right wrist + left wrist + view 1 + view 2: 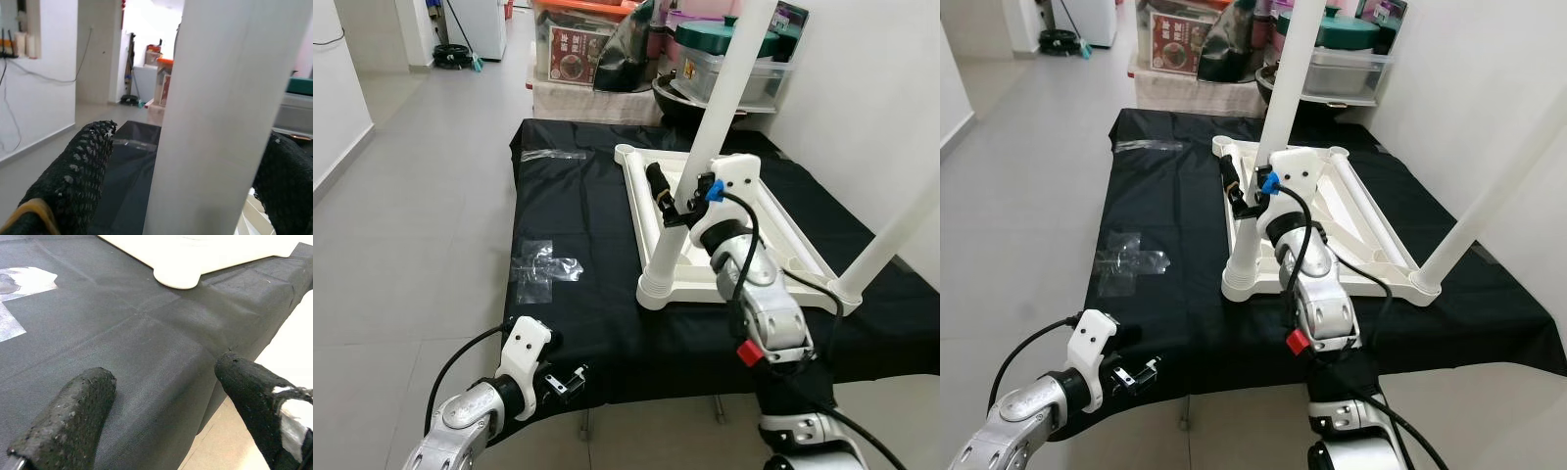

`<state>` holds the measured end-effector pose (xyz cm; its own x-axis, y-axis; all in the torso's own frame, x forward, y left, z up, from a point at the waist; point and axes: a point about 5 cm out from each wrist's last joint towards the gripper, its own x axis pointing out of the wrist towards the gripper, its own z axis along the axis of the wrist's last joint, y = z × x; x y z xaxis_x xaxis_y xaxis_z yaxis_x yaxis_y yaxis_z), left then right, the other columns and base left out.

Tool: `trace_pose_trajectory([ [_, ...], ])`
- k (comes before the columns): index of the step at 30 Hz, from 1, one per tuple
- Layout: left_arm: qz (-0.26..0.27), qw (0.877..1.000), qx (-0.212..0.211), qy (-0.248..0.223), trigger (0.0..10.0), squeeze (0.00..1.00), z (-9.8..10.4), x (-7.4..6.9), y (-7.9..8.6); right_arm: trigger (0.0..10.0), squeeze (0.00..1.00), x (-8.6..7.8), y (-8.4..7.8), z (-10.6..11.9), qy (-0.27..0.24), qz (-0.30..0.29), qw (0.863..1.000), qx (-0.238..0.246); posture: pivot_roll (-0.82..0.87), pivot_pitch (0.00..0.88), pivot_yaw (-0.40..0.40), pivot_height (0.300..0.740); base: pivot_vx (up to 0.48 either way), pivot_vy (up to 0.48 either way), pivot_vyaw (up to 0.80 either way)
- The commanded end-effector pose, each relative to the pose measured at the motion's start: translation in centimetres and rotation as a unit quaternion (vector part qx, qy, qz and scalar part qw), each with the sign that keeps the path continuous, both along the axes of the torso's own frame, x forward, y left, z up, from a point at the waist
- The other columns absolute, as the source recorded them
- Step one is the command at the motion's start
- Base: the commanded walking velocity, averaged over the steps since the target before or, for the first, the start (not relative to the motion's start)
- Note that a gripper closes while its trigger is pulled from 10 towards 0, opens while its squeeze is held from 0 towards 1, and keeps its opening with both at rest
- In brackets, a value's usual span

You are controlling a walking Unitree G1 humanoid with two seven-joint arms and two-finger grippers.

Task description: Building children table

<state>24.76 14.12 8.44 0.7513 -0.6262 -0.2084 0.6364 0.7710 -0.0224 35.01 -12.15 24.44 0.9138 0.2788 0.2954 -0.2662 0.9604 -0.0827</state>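
Two white legs rise from the upturned children's table top (pixel 724 220) that lies on our black cloth (pixel 578 225): the near-left leg (pixel 710 127) stands in its corner socket, and a second leg (pixel 891 235) slants up from the near-right corner. Our right gripper (pixel 668 201) sits at the near-left leg well above the cloth, and in the right wrist view its fingers (pixel 73 176) are spread to either side of that leg (pixel 220 117); whether they press it we cannot tell. Our left gripper (pixel 570 380) hangs at the cloth's near edge, down by the near-left corner, well apart from the table top, its fingers (pixel 73 416) spread with nothing between them above the cloth (pixel 146 347). Clear plastic wrapping (pixel 543 266) lies flat on the cloth left of the table top, and another clear piece (pixel 553 154) lies near the far-left edge. Beyond the far edge stand stacked storage boxes (pixel 582 49) and lidded containers (pixel 744 59), close behind the work. A white wall (pixel 862 88) runs just beside the cloth on our right, so room there is tight. On our left the grey tiled floor (pixel 421 196) lies open, running back toward a doorway.
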Motion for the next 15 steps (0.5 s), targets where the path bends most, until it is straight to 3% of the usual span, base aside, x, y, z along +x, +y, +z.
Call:
trace_pose_trajectory([
  [1, -0.006, 1.000, 0.004, 0.009, 10.0, 0.00, -0.4, -0.2, -0.1, 10.0, 0.00, 0.3, -0.3, -0.4, 0.014, 0.003, 1.000, -0.009, 0.03, 0.000, -0.122, 0.740, 0.000, 0.000, 0.00],
  [10, -0.005, 1.000, 0.005, 0.009, 10.0, 0.00, -0.4, -0.2, 0.0, 10.0, 0.00, 0.8, -0.6, -0.4, 0.028, 0.030, 0.999, -0.032, 0.03, 0.000, -0.125, 0.740, 0.000, 0.000, 0.00],
  [15, -0.004, 1.000, 0.003, 0.010, 10.0, 0.00, -0.4, -0.3, 0.0, 10.0, 0.00, 1.6, -1.7, 0.1, 0.030, 0.041, 0.998, -0.046, 0.03, 0.000, -0.125, 0.740, 0.000, 0.000, 0.00],
])
